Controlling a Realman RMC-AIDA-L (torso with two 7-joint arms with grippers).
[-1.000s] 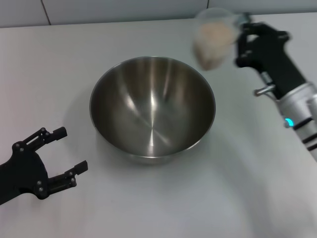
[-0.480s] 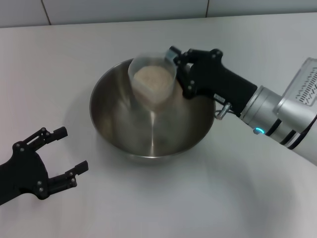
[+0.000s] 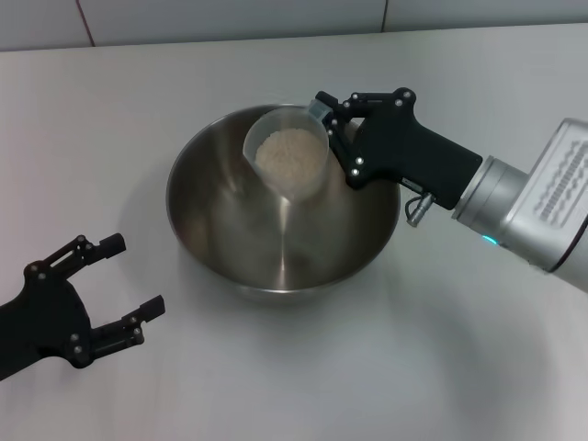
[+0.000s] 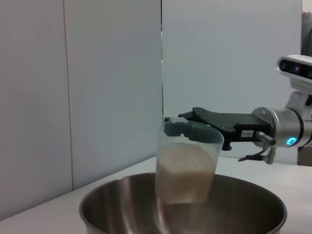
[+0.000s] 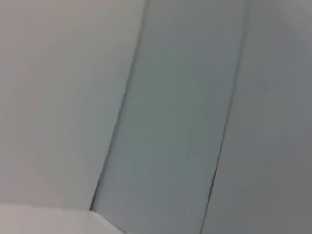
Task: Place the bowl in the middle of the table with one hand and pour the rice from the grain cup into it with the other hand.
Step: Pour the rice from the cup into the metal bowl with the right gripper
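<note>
The grain cup [image 3: 288,152], holding rice [image 3: 290,157], hangs over the bowl [image 3: 230,230] mid-table [image 3: 441,367], clamped at its rim by the right gripper [image 3: 333,124]. The left gripper [image 3: 130,287], fingers spread wide and empty, rests near the table's front-left.

bowl [image 3: 276,230]: 1 | grain cup [image 3: 287,163]: 1 | left hand [image 3: 115,289]: 1 | right hand [image 3: 333,129]: 1 | table [image 3: 138,110]: 1

Even, bright overhead light leaves soft shadows under the bowl [image 3: 280,207] beneath the right gripper [image 3: 333,124], whose wrist view is blurred.
</note>
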